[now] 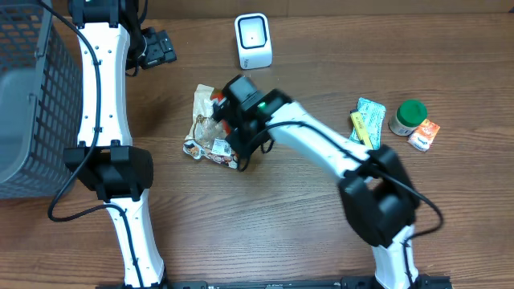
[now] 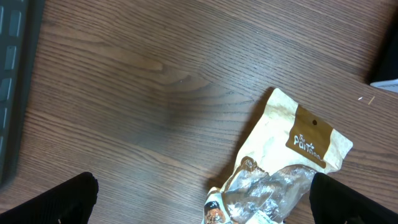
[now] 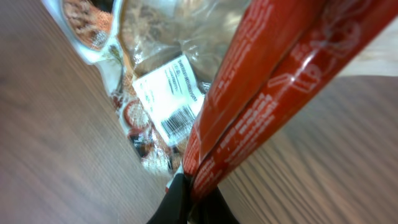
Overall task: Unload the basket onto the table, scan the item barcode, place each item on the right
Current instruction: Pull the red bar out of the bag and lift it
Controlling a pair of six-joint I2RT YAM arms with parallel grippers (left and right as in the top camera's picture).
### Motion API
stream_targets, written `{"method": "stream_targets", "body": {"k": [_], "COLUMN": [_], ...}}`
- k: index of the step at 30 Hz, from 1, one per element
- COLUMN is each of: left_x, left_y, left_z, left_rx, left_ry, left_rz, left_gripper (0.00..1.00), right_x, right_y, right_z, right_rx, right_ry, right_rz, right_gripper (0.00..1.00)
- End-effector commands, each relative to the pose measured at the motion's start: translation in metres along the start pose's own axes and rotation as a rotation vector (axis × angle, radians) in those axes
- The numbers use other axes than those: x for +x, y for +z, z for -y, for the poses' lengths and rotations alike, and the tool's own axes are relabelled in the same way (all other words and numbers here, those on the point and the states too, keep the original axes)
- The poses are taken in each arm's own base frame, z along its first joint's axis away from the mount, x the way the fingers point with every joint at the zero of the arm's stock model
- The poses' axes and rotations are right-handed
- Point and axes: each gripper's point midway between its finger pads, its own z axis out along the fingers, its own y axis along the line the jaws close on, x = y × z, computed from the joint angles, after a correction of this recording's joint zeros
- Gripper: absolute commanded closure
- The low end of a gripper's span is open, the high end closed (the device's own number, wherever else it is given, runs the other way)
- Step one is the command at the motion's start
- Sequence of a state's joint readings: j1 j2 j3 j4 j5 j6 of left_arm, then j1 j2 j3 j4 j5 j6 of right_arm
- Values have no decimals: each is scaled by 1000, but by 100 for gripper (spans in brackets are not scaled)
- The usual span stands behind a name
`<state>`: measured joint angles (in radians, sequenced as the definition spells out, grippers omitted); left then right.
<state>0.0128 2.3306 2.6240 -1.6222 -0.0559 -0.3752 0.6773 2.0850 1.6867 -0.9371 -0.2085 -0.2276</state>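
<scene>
- Overhead: your right gripper (image 1: 241,154) is down at the lower right edge of the snack bag (image 1: 210,124), which lies mid-table. From up here you cannot tell how its jaws stand.
- Overhead: the white barcode scanner (image 1: 254,40) stands behind the bag near the far edge, well apart from it. Your left gripper (image 1: 159,46) sits to the scanner's left, touching nothing.
- Overhead: the wire basket (image 1: 24,96) fills the left edge. On the right, a teal packet (image 1: 371,115), a green-lidded jar (image 1: 409,116) and an orange packet (image 1: 424,135) lie close together.
- Left wrist: your left gripper (image 2: 202,202) has its jaws spread wide, with the black fingers (image 2: 65,199) at the two lower corners and nothing between them but tabletop and the bag's upper part. The snack bag (image 2: 292,155) lies at lower right, its brown label (image 2: 314,142) facing up.
- Right wrist: your right gripper (image 3: 189,202) has its jaws pressed together, pinching the thin lower edge of a glossy red packet (image 3: 267,81) that runs up to the top right corner.
- Right wrist: behind the packet you see the snack bag (image 3: 155,37) on the table, with its white barcode label (image 3: 169,99) facing the camera.
</scene>
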Motion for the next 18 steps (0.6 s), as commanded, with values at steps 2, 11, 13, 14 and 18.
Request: {"method": "stream_targets", "body": {"k": [2,11,13,14,18], "left_x": [1,1,1,1,1], "left_y": [3,3,3,3,3], "left_z": [4,4,4,4,4], "left_rx": [4,4,4,4,4], "left_ry": [-7,-8,-8,-8,-8], "left_rz": [-5,-5,-5,-5,-5], "left_gripper": [0,0,0,0,0], "right_x": [-24,11,23,30,58], "right_y": [-86,-143,-151,-154,-161], "right_z": [-7,13,13,13,9], "right_rx": [-95,-316,-375,-393,-442], "right_ry": [-189,-259,-296,-319,-451], "right_rz": [190,280,295,294,263], "right_gripper": [96,96,96,96,96]}}
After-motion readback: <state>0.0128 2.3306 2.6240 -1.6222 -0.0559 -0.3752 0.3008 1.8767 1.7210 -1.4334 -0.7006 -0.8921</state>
